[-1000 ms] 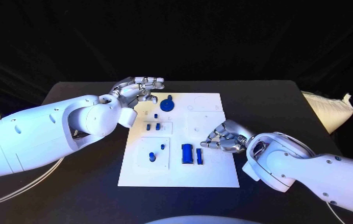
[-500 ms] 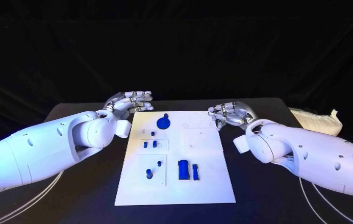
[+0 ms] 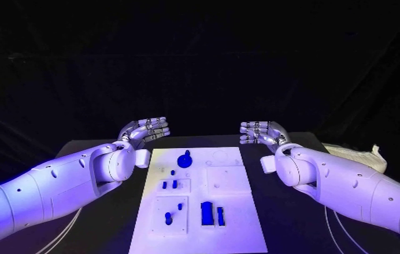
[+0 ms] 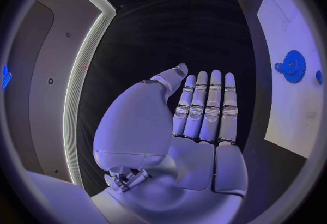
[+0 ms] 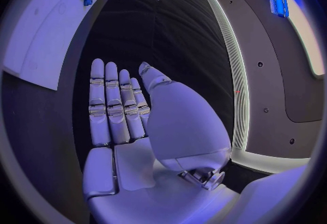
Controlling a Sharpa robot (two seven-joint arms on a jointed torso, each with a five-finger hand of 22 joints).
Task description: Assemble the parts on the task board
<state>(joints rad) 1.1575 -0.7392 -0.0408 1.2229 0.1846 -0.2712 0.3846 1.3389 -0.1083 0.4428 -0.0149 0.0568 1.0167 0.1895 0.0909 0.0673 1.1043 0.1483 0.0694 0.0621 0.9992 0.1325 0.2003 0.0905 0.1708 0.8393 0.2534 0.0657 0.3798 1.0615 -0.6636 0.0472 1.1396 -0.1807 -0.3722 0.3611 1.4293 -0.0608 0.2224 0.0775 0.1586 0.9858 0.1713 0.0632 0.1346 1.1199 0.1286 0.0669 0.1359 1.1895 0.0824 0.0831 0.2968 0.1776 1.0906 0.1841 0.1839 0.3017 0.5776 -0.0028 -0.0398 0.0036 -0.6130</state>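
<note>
One task board (image 3: 226, 191), eight blue parts (image 3: 207, 213), two hands (image 3: 147, 129)

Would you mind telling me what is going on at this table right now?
Nothing is being handled at the moment. The left hand and the right hand are both held open and empty beyond the far end of the white board. The blue gear and other blue parts lie on the board.

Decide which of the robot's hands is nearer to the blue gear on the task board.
Left. The left hand hovers just beyond the board's far left corner, close to the blue gear; the right hand is past the far right corner.
</note>
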